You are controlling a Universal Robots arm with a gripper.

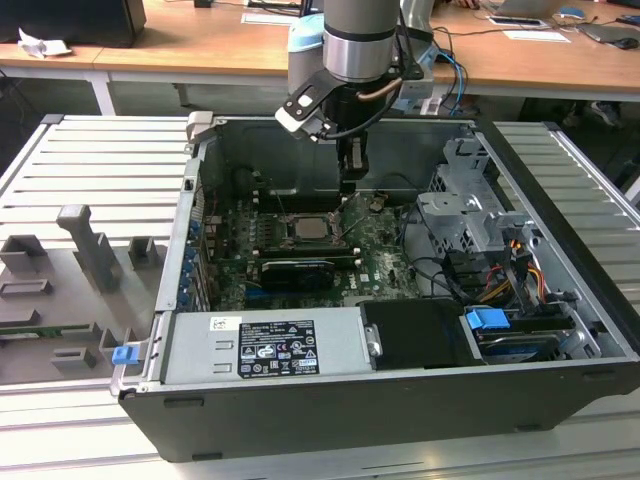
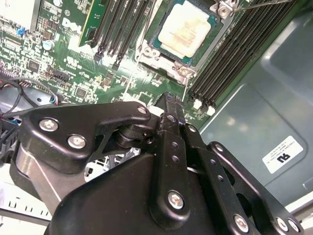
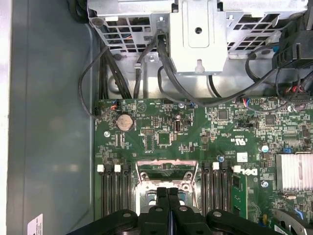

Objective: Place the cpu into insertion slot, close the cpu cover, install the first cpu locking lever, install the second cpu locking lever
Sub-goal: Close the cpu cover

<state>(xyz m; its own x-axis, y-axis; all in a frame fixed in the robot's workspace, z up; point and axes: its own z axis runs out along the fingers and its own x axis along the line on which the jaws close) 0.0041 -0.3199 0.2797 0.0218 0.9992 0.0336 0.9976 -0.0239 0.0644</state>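
Observation:
The cpu [image 2: 185, 28] lies face up in the insertion slot [image 1: 304, 229] on the green motherboard, its dull silver face showing. The cpu cover [image 2: 213, 43] stands open beside it as a metal frame with a square window. A thin lever rod [image 2: 266, 4] sticks out past one corner of the socket. My gripper [image 1: 352, 178] hangs just above the board, beside the socket on the exterior view's right. Its two black fingers [image 3: 162, 196] are pressed together, shut on nothing that I can see. In the first wrist view the fingers cover part of the insertion slot [image 3: 166, 171].
Black memory slots [image 2: 230, 63] flank the socket on both sides. A long black card [image 1: 292, 270] lies in front of the socket. A metal drive cage [image 1: 470, 215] with cables fills the case on the exterior view's right, and a power supply [image 1: 270, 345] is at the front. The case walls [image 1: 200, 180] surround the board.

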